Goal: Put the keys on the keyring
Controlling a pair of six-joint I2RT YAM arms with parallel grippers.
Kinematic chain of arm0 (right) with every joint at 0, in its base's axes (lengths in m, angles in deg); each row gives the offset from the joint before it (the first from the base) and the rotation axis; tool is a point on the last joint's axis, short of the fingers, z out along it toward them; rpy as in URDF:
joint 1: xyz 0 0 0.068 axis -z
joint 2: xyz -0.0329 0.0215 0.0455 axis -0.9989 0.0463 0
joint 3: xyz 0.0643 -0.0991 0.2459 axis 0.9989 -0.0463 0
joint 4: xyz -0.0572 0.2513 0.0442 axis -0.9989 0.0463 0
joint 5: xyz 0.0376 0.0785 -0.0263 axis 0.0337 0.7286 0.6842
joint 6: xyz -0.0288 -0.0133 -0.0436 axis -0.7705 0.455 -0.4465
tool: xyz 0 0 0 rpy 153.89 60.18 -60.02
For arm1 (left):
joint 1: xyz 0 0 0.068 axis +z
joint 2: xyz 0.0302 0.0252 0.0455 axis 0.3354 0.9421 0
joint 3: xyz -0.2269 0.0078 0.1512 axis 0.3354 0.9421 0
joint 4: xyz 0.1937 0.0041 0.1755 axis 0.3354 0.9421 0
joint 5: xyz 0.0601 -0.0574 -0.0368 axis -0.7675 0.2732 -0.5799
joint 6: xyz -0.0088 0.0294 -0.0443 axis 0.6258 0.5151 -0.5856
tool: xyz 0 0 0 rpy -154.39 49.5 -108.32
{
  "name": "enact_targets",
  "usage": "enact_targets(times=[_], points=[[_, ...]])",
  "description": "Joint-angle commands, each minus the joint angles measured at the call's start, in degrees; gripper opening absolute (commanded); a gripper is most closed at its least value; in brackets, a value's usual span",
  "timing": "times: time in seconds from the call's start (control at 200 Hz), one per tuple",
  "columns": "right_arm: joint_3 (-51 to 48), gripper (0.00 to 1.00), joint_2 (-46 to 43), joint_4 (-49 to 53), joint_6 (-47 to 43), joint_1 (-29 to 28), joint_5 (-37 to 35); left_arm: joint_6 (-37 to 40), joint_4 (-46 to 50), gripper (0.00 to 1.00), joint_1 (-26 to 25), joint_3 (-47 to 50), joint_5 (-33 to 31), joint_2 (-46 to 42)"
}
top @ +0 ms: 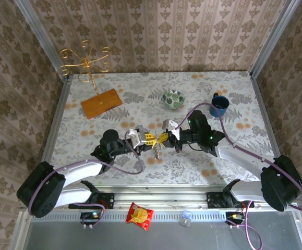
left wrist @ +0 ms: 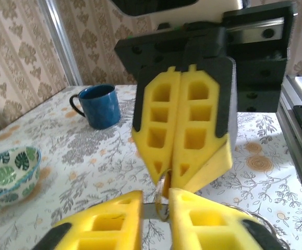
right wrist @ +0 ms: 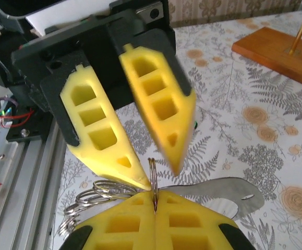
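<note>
Top view: my two arms meet near the middle of the flowered table, fingertips almost touching. A small dark bunch hangs just below the meeting point; at this size I cannot tell keys from ring in it.

Right wrist view: my right gripper is closed, its yellow pads pressed together on the keyring, a thin metal ring seen edge-on that stands up out of the seam between the pads. My left gripper faces it with its fingers spread apart, one to each side of the ring. The nearer tip is just beside the ring and the other finger is blurred; neither is seen to grip anything. Loose wire coils bulge out to the left of my right pads. A flat silver blade with a hole in it lies behind them; whether that is a key I cannot tell.

Left wrist view: the same pinch seen from the other side, with a gap between my own left pads.

Background, well apart from the grippers: patterned bowl, blue mug, and the gold wire stand on its wooden base at the far left
</note>
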Motion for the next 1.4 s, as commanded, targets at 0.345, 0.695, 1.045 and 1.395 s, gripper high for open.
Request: enact_targets(times=[0.345,0.695,1.045,1.395], points=[[15.22,0.0,2.14,25.41,-16.82,-6.75,-12.45,11.28,23.2,0.25,0.27,-6.96,-1.69,-5.76],[18.16,0.0,3.53,27.5,-18.51,-8.76,-19.4,10.62,22.88,0.28,0.19,-6.94,0.09,-6.53],[17.67,0.0,3.25,24.59,-17.16,-10.67,-16.48,10.19,22.76,0.17,0.29,-6.65,1.27,-5.84],[7.78,0.41,-4.57,15.04,-0.54,-3.71,-10.08,7.86,14.56,0.0,0.4,-3.41,1.38,-7.1]])
